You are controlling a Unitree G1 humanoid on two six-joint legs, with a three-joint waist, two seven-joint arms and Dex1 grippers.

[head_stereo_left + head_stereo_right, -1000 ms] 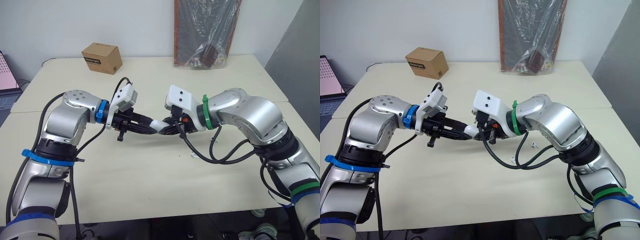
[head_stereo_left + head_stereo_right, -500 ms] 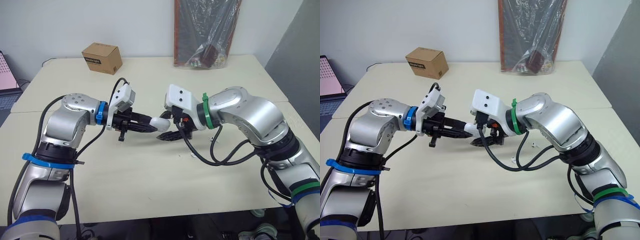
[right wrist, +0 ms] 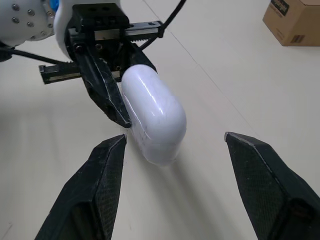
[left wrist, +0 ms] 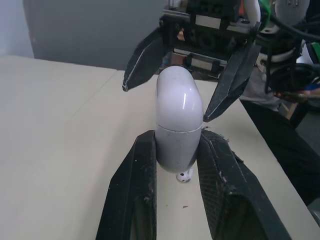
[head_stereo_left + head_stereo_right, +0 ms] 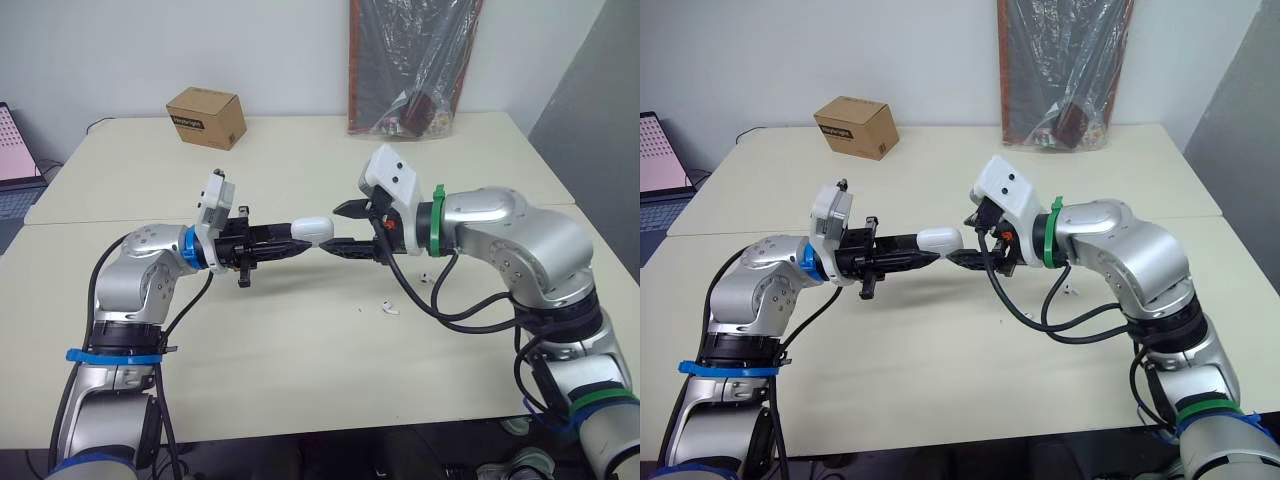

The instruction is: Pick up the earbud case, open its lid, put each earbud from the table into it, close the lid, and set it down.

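earbud case [image 4: 179,120] between left jaws (aloft)

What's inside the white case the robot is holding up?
You can't see inside. The earbud case, held by the left gripper, has its lid shut, so the inside is hidden. One earbud and a second earbud lie outside it on the table.

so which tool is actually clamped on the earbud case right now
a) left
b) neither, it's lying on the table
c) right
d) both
A: the left tool is shut on the lower half of the earbud case, holding it above the table, while the right tool stands open with its fingers spread on either side of the lid end.
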